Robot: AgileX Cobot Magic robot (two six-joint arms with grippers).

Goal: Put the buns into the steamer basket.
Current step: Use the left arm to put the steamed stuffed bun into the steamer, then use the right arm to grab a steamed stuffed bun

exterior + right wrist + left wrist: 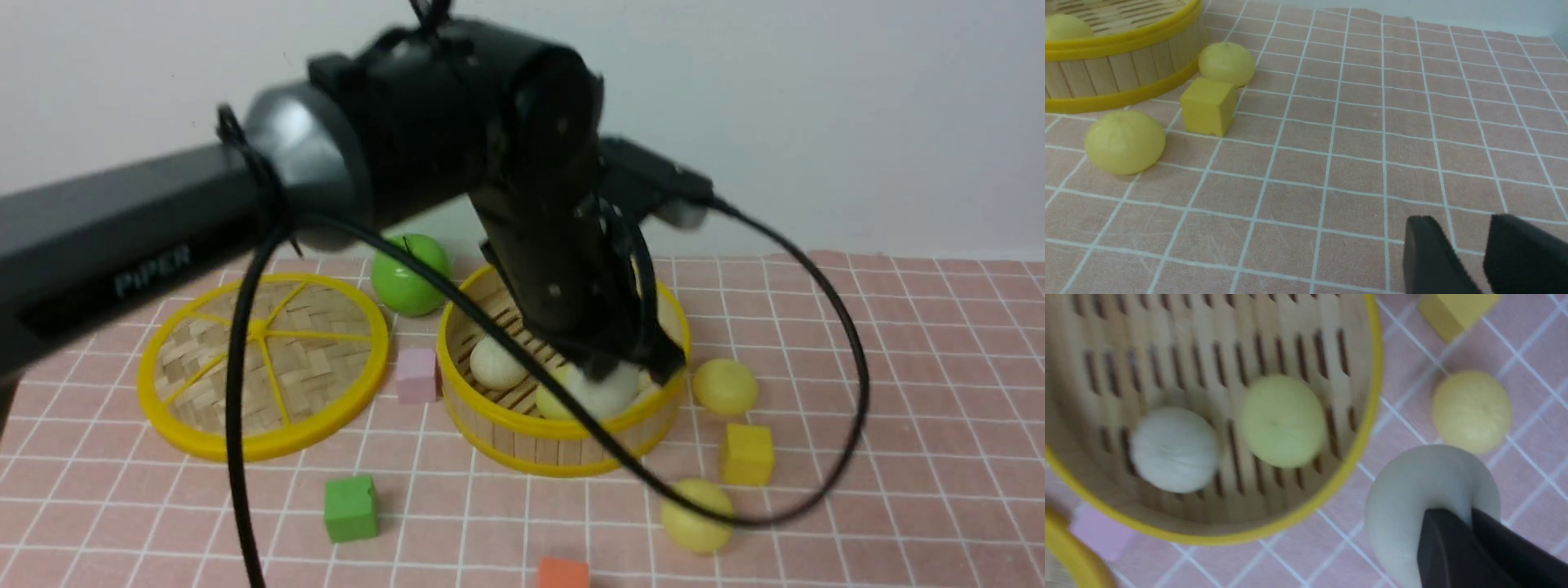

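Held white bun point(1425, 477), pinched in the closed left gripper point(1457, 522), at the near-right rim of the steamer basket point(522, 447).

Steamer basket: on the pink checked cloth point(939, 367), mid-width, toward the far edge. Inside, on the slatted floor: loose white bun point(496, 363) and inner yellow bun point(1282, 420), side by side. On the cloth: side yellow bun point(722, 385), just beside the basket's right wall; front yellow bun point(695, 514), nearer the near edge; yellow cube point(747, 453) between these two. Lid point(261, 367): flat, left of the basket, pink cube point(416, 374) between them. Green apple point(411, 273): behind that gap. Green cube point(351, 508), orange cube point(563, 573): toward the near edge. Right gripper point(1468, 253): low over bare cloth, well apart from the basket, jaws part-way apart, empty.
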